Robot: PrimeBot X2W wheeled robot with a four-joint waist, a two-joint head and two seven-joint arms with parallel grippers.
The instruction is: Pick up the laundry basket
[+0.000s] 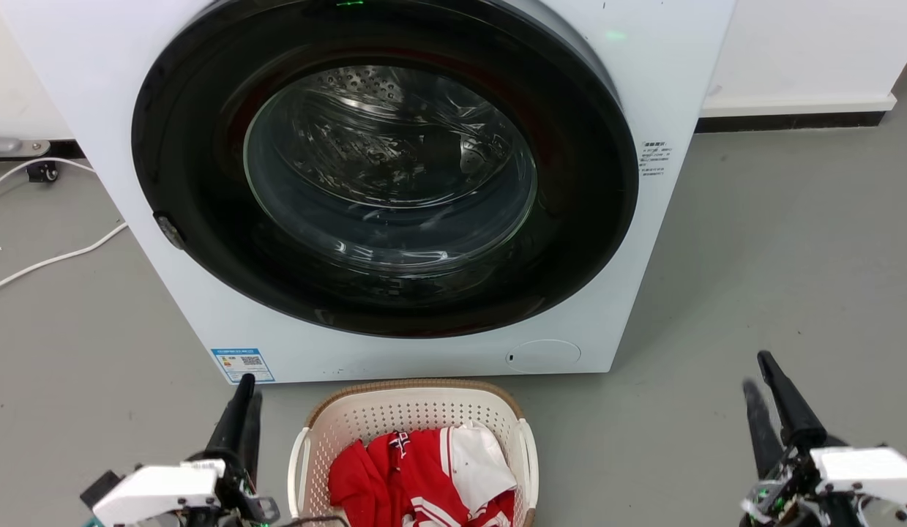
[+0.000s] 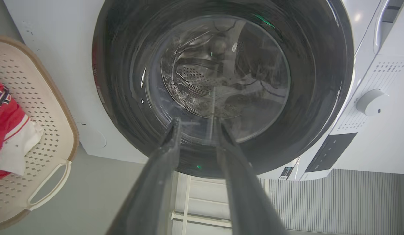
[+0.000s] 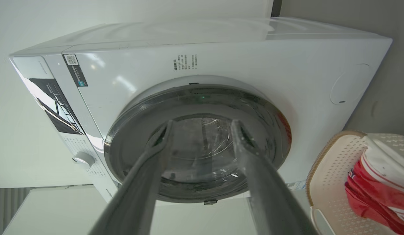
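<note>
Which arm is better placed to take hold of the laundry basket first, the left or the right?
Left. The left tool is close beside the laundry basket, near its white side handle; the right tool is much farther away.

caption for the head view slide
Loaded laundry basket before the washing machine, left claw and right claw flanking it.

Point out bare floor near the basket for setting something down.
Widest bare floor: right of the laundry basket, out to the right gripper, washing machine behind. Left of the machine a white cable crosses the floor. Tight: between basket and machine, and by the left gripper.
</note>
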